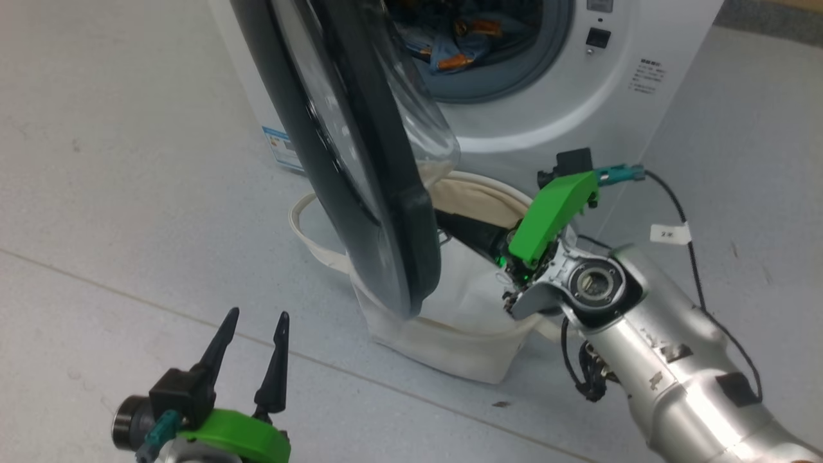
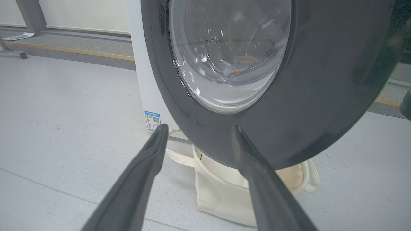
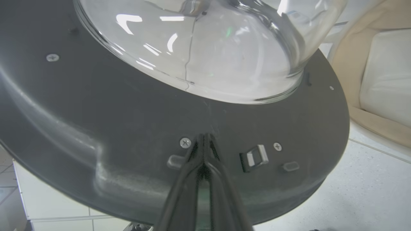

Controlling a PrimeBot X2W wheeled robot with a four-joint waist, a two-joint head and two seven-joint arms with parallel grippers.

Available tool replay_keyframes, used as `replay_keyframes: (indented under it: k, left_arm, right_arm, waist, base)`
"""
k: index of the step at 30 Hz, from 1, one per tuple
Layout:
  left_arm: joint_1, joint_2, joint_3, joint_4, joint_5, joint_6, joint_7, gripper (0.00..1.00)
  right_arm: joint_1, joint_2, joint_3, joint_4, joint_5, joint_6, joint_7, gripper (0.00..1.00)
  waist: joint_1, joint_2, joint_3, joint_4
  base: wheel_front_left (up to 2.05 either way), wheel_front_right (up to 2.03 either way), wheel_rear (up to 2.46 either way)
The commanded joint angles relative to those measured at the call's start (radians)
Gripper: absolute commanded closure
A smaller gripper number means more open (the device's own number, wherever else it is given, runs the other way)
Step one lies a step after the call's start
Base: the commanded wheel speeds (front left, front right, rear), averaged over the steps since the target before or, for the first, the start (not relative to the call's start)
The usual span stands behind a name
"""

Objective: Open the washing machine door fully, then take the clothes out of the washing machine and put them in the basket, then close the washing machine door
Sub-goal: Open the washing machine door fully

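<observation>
Clothes [image 1: 460,45], light blue with orange print, lie inside the washing machine [image 1: 546,109], toward 12 o'clock in the head view. The washing machine door [image 1: 386,193] stands open and is seen nearly edge-on. Its lower rim overlaps the basket [image 1: 450,347], which stands on the floor [image 1: 128,193] just in front of the machine, at its 6 o'clock.

The right gripper [image 3: 204,138] reaches in from 4 o'clock across the basket's mouth. Its fingers [image 3: 189,179] are closed together with nothing between them. Their tips touch the door's dark inner face just below the glass bowl [image 3: 208,48], beside a screw [image 3: 185,142] and at 9 o'clock of a small latch [image 3: 255,157].

The left gripper [image 1: 257,313] hovers low at 7 o'clock in the head view, apart from the door. Its fingers [image 1: 276,360] are spread open and empty, pointing at the door's outer face.

In the left wrist view the clothes show through the glass, and a blue label [image 2: 152,120] sits at the machine's lower corner, at 9 o'clock of the fingertips.
</observation>
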Motion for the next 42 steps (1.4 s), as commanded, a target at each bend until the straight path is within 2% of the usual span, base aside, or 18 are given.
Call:
replay_keyframes:
  k: [1,9,16,17,18,19,25,32,37,42]
  left_arm:
    - [-0.015,0.026,0.040,-0.026,-0.005,0.001,-0.012,0.00]
    - [0.009,0.041,0.043,-0.032,-0.011,0.010,-0.007,0.00]
    - [0.042,0.063,0.054,-0.050,-0.021,0.020,0.005,0.00]
    - [0.047,0.067,0.057,-0.053,-0.023,0.021,0.006,0.00]
    - [0.052,0.071,0.061,-0.056,-0.025,0.023,0.007,0.00]
    - [0.057,0.075,0.063,-0.060,-0.027,0.025,0.008,0.00]
    - [0.075,0.095,0.077,-0.086,-0.037,0.033,0.015,0.00]
    - [0.110,0.117,0.099,-0.121,-0.051,0.049,0.027,0.00]
    - [0.142,0.131,0.113,-0.158,-0.060,0.060,0.033,0.00]
    - [0.166,0.137,0.117,-0.205,-0.067,0.069,0.044,0.00]
  right_arm:
    - [-0.005,0.026,0.007,-0.039,0.013,0.002,-0.009,1.00]
    - [0.035,0.050,0.059,-0.022,0.044,0.002,-0.081,1.00]
    - [0.060,0.051,0.078,-0.035,0.021,0.002,-0.164,1.00]
    - [0.063,0.050,0.076,-0.039,0.011,0.002,-0.183,0.87]
    - [0.066,0.046,0.075,-0.044,-0.003,0.002,-0.204,0.33]
    - [0.069,0.041,0.075,-0.052,-0.018,0.002,-0.227,0.00]
    - [0.101,-0.002,0.077,-0.126,-0.133,0.002,-0.421,0.00]
    - [0.166,-0.087,0.164,-0.136,-0.378,0.002,-0.624,0.00]
    - [0.216,-0.126,0.174,-0.107,-0.565,0.002,-0.707,0.00]
    - [0.283,-0.139,0.097,-0.116,-0.749,0.002,-0.739,0.00]
  waist:
    - [0.0000,-0.0001,-0.017,0.011]
    - [0.0000,-0.0001,-0.066,0.025]
    - [0.0000,-0.0001,-0.111,0.004]
    - [0.0000,-0.0001,-0.115,-0.002]
    - [0.0000,-0.0001,-0.119,-0.009]
    - [0.0000,-0.0001,-0.122,-0.015]
    - [0.0000,-0.0001,-0.141,-0.049]
    - [0.0000,-0.0001,-0.173,-0.092]
    - [0.0000,-0.0001,-0.185,-0.125]
    - [0.0000,-0.0001,-0.182,-0.146]
  base:
    - [0.00,0.00,0.00]
    - [0.00,0.00,0.00]
    - [0.00,0.00,0.00]
    - [0.00,0.00,0.00]
    - [0.00,0.00,0.00]
    - [0.00,0.00,0.00]
    - [0.00,0.00,0.00]
    - [0.00,0.00,0.00]
    - [0.00,0.00,0.00]
    - [0.00,0.00,0.00]
